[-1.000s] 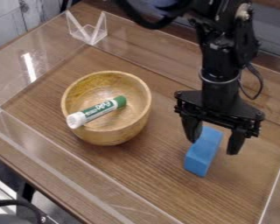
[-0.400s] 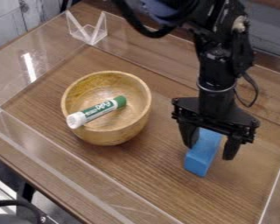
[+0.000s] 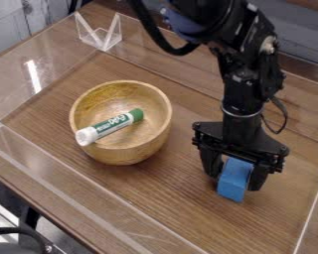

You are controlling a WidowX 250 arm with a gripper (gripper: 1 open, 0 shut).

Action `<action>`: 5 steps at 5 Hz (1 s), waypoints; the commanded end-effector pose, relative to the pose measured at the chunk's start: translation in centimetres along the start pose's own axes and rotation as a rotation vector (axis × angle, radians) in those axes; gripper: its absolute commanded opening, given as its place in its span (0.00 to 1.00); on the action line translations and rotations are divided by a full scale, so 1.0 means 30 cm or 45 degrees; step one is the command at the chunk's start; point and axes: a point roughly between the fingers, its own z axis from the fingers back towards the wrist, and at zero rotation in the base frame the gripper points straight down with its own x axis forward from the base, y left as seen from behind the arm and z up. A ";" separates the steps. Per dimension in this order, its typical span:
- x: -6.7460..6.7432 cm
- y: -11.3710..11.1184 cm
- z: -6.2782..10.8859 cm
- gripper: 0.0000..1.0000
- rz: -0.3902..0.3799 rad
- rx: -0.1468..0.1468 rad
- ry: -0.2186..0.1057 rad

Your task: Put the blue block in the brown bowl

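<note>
The gripper points straight down over the blue block, with its jaws spread wide and one black finger on either side of the block. The jaws are apart, not clamped: the block rests on the tabletop and nothing is held.

The blue block stands on the tabletop toward the right edge, nearer the front edge than the back. The brown bowl sits well apart from it, toward the left edge. A white-and-green tube lies inside the bowl, slanting up onto its front-left rim. A clear plastic stand occupies the back-left corner.

Step in hand, as judged: the grasp approach. The fingers appear to straddle the block at roughly grasping height, but contact cannot be confirmed.

The next move calls for closing the jaws squarely on the block's side faces, then lifting clear of the tabletop. The carry must then clear the bowl's thick rim. Release should occur above the open part of the bowl, beside the tube.
</note>
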 end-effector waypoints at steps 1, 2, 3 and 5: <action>0.022 -0.012 0.022 0.00 -0.005 -0.022 -0.050; 0.021 -0.010 0.031 0.00 -0.012 -0.012 -0.045; 0.018 -0.008 0.044 0.00 -0.021 0.001 -0.039; 0.015 -0.007 0.072 0.00 -0.036 0.022 -0.028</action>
